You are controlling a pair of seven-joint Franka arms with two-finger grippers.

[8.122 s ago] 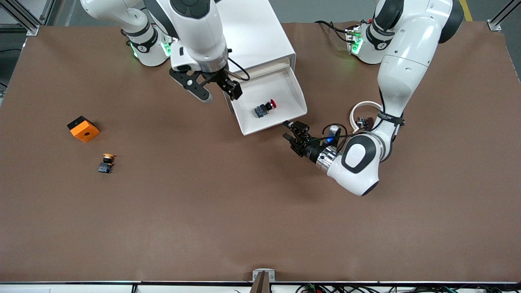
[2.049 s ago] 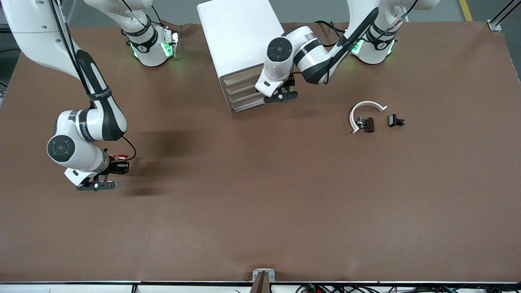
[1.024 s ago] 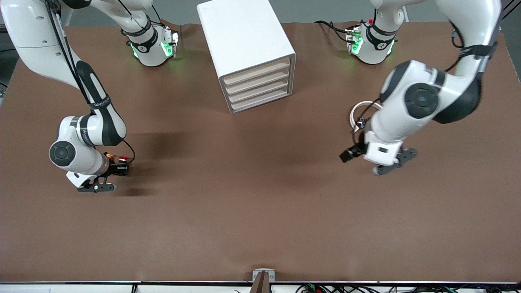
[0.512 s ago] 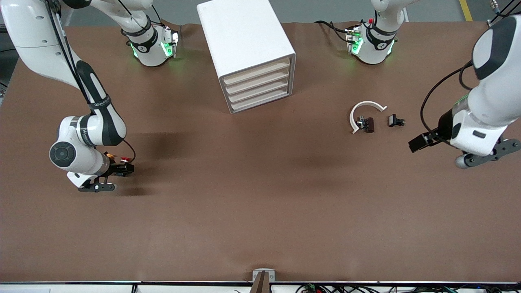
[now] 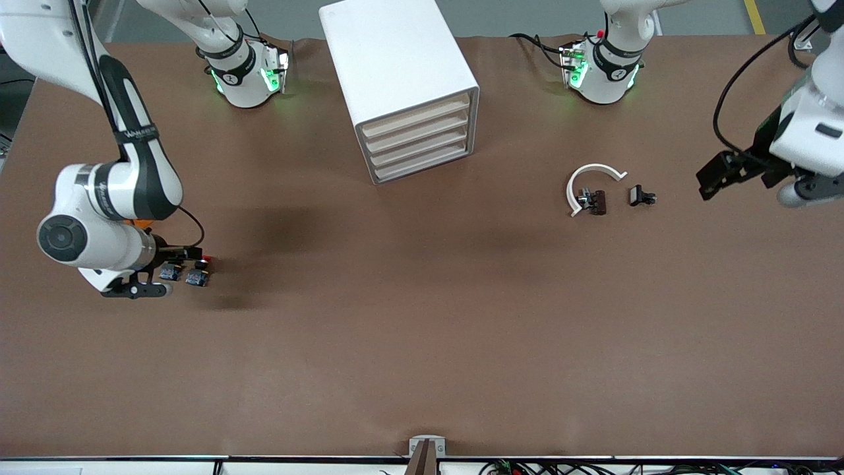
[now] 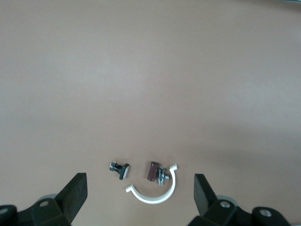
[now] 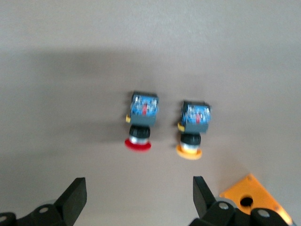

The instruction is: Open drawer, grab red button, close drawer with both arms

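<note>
Near the desk point(image 5: 422, 343) edge where the arm bases stand, between the two bases: white cabinet point(image 5: 395, 72) sitting with all four beige drawers shut, the drawer point(image 5: 417, 112) fronts flush and facing the front camera, nothing showing inside any of them.

Toward the right arm's end of the desk: red button point(image 5: 198, 272) point(image 7: 141, 123) lying on its side on the bare desk, just beside the yellow-capped button point(image 5: 170, 271) point(image 7: 193, 129) and parallel to it, apart from it by a small gap. Orange cube point(image 7: 251, 200) with a hole lying close by, mostly hidden under the right arm in the front view.

Right gripper point(image 5: 165, 260) point(image 7: 138, 197) hanging low over the two buttons, wrist bent over so the hand points nearly straight down, fingers point(image 7: 75, 195) spread wide and pinching nothing, red button resting free on the desk between and ahead of them.

Toward the left arm's end of the desk: white curved clip point(image 5: 590, 185) point(image 6: 155, 190), a small brown part point(image 5: 597, 201) point(image 6: 153, 170) touching it, and a small black part point(image 5: 641, 196) point(image 6: 120, 169) just beside those.

Left gripper point(image 5: 748, 171) point(image 6: 138, 197) hovering high over the desk's end edge, well apart from the cabinet, fingers point(image 6: 77, 193) spread wide and holding nothing, wrist camera looking down on the clip and small parts.
</note>
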